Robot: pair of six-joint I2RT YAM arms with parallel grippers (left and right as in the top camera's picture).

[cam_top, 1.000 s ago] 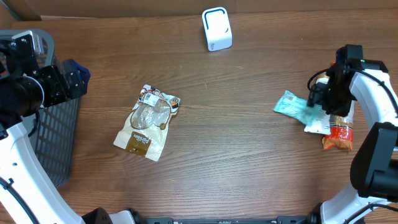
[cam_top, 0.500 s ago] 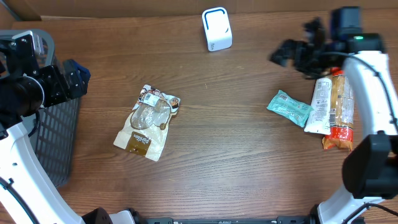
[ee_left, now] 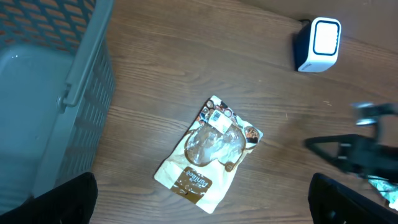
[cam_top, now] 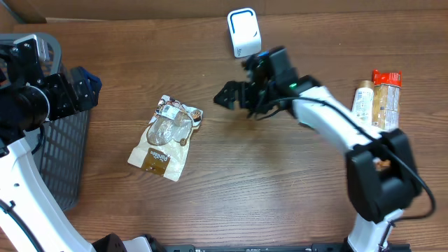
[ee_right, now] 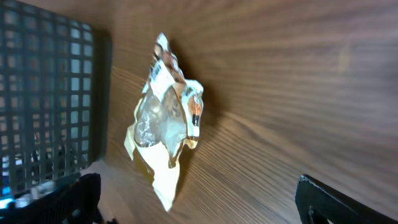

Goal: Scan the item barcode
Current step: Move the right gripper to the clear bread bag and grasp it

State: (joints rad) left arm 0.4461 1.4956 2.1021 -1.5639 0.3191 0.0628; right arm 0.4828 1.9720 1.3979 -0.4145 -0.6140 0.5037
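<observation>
The item, a white and brown snack pouch (cam_top: 166,136), lies flat on the wooden table, left of centre; it also shows in the left wrist view (ee_left: 211,152) and the right wrist view (ee_right: 165,124). The white barcode scanner (cam_top: 243,33) stands at the table's far edge. My right gripper (cam_top: 229,94) hovers open and empty between scanner and pouch, a hand's width right of the pouch. My left gripper (cam_top: 82,85) hangs open and empty beside the basket, high above the table, with the pouch to its right.
A dark mesh basket (cam_top: 59,161) stands at the table's left edge. A white tube (cam_top: 362,101) and an orange packet (cam_top: 386,94) lie at the far right, partly behind my right arm (cam_top: 336,122). A teal scrap (ee_left: 384,184) shows under that arm.
My right arm has swung from the packets at the right edge across to the table's centre, its jaws opening wide on the way. The left arm and the pouch have not moved.
</observation>
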